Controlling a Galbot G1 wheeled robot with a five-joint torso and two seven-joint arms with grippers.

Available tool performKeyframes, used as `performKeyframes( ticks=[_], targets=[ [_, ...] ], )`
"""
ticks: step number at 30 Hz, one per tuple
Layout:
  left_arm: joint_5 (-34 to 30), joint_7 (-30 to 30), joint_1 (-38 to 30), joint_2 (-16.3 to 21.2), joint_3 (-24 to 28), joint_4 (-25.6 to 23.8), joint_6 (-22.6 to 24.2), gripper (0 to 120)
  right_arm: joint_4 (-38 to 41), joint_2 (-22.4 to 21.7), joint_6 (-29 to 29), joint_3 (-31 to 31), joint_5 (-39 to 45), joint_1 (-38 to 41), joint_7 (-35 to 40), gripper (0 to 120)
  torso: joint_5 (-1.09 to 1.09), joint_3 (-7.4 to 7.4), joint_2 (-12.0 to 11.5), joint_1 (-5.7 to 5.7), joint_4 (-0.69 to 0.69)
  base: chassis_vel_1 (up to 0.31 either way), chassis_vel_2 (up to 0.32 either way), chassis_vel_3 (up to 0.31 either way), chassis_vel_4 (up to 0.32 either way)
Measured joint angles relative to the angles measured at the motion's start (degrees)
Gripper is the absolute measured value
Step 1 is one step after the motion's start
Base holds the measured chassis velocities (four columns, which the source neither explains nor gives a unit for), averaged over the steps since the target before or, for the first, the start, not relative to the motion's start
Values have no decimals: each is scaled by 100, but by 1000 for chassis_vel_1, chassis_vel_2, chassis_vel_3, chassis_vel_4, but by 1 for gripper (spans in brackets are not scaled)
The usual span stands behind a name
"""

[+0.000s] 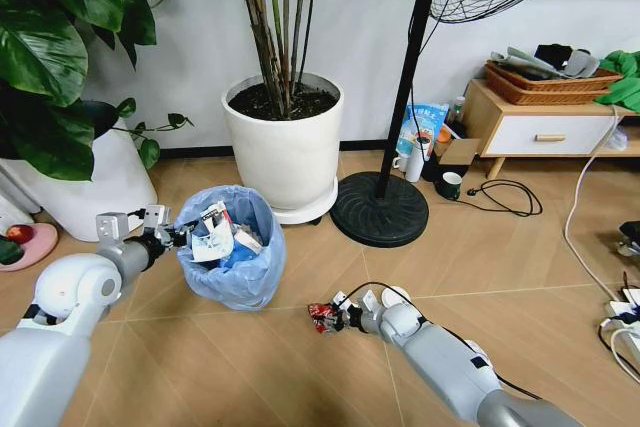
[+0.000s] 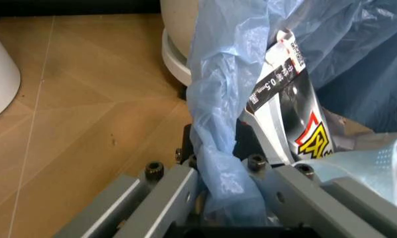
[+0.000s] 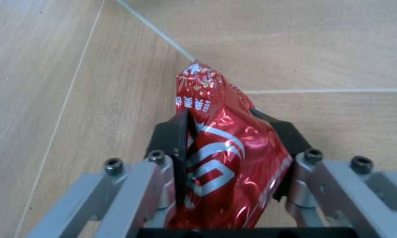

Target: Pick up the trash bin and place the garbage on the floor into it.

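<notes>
Left gripper (image 1: 178, 235) clamped on the bag rim of the bin (image 1: 232, 247), near the big pot (image 1: 284, 142). Right gripper (image 1: 335, 315) closing on a red wrapper (image 3: 222, 158) on the floor (image 1: 300, 367); wrapper's lower end hidden between the fingers.

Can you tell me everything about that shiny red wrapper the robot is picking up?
The red wrapper is a crinkly, shiny foil packet with white swirls and small white writing. It is crumpled and between the black fingers of the robot's right hand, which is closing on it. Its free end sticks out past the fingertips. It lies on the tan wood floor, a little way from the blue-lined trash bin.
</notes>
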Motion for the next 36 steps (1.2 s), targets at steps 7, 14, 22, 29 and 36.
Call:
performKeyframes(
  ticks=[7, 14, 22, 29, 36],
  targets=[
    [3, -8, 25, -9, -4, -40, 0, 0, 99, -5, 22, 126, 2, -93, 130, 19, 0, 0, 0, 0, 0, 0, 0, 0, 0],
    [5, -9, 50, -9, -11, -52, 1, 0, 682, -166, -118, 391, 310, -255, 391, 19, -1, 1, 0, 0, -1, 0, 0, 0, 0],
    [5, 3, 48, 23, 8, -22, 9, 0, 1346, -316, -77, 791, 780, -176, 706, 19, 0, 0, 0, 0, 0, 0, 0, 0, 0],
    [-3, 10, 71, 117, 9, -10, 38, 0, 2430, -706, -264, 1134, 1327, -124, 1021, 18, 0, 1, 0, 0, 0, 0, 0, 0, 0],
    [-12, 16, 45, 196, 76, 36, 73, 0, 3248, -1047, -415, 1415, 1765, -24, 1260, 18, -1, 1, 0, 0, -4, 0, 0, 0, 0]
  ],
)
